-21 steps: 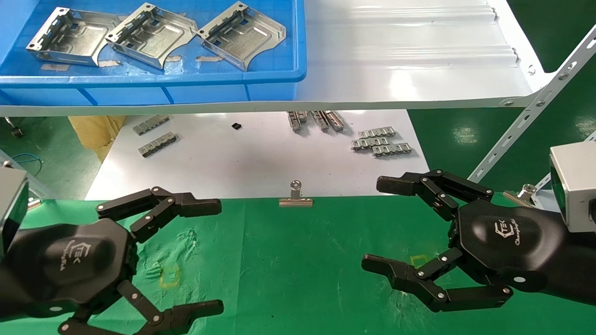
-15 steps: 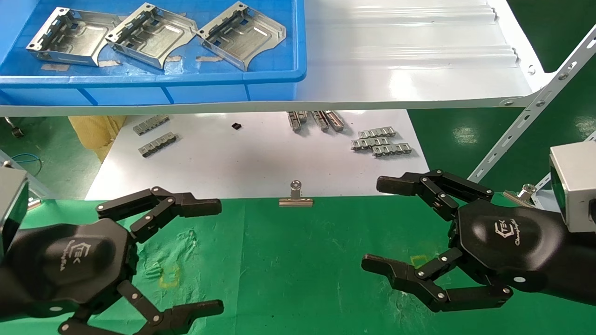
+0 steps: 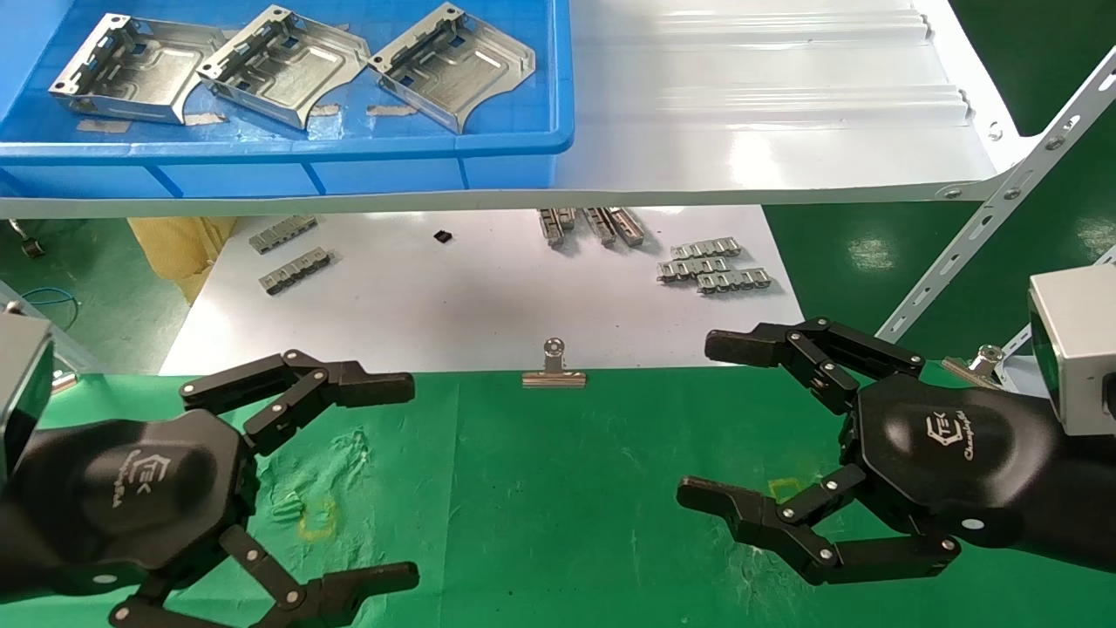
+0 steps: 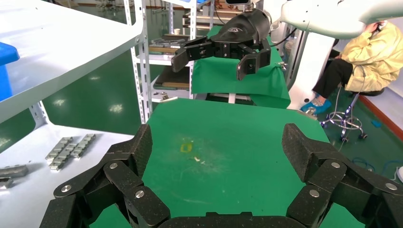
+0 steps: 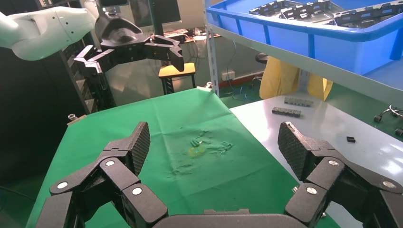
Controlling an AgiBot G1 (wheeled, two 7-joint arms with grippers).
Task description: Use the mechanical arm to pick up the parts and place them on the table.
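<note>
Three shiny silver parts (image 3: 132,68) (image 3: 281,64) (image 3: 452,64) lie in a blue tray (image 3: 288,144) on the upper shelf at the far left. The parts also show in the right wrist view (image 5: 304,9). My left gripper (image 3: 397,475) is open and empty, low over the green cloth table (image 3: 540,488) at the near left. My right gripper (image 3: 711,423) is open and empty over the table at the near right. Each wrist view shows its own open fingers (image 4: 133,152) (image 5: 135,145) over bare green cloth.
A white shelf board (image 3: 767,105) overhangs a lower white board (image 3: 471,296) with several grey link strips (image 3: 713,266) (image 3: 292,257). A binder clip (image 3: 554,366) sits at the cloth's far edge. A slotted metal strut (image 3: 1003,201) rises at the right. Yellow square marks (image 3: 316,516) (image 3: 789,488) are on the cloth.
</note>
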